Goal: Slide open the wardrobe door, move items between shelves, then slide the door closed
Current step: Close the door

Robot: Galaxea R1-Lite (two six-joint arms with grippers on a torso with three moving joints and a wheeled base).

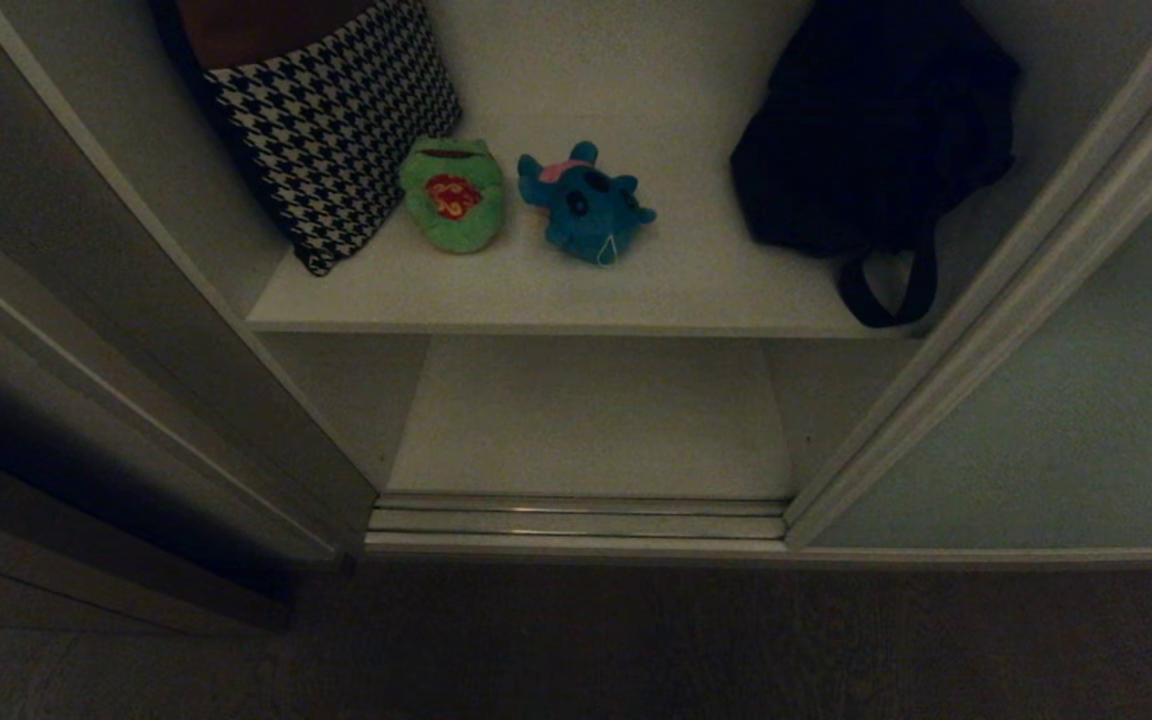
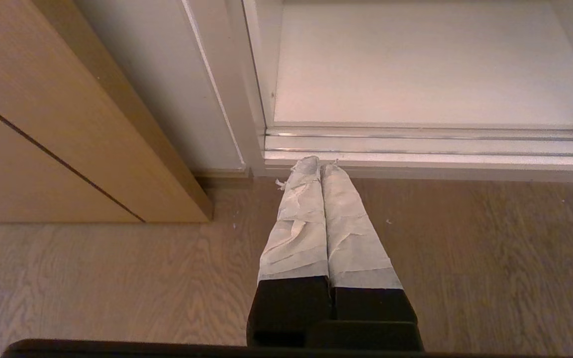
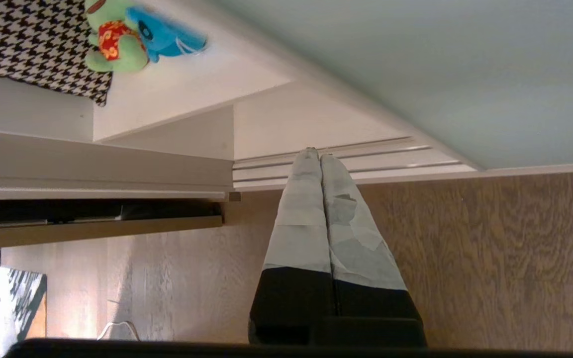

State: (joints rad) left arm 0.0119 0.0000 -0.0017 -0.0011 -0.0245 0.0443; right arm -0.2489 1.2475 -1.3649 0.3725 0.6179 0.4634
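Green frog (image 1: 452, 196) and blue toy (image 1: 586, 203) sat side by side on the upper shelf (image 1: 576, 290), between cushion (image 1: 336, 120) and bag (image 1: 871, 130); door (image 1: 1066, 400) stood slid open at right. My left hand (image 2: 320, 166) and right hand (image 3: 316, 155) were both closed, empty, above the floor (image 2: 465, 248)

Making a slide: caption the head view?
Open wardrobe: green frog and blue plush on the upper shelf, bottom shelf below.

No readable text, labels or numbers anywhere. Only marking: a red-orange patterned patch on the green frog plush (image 1: 452, 195), no legible characters on it.
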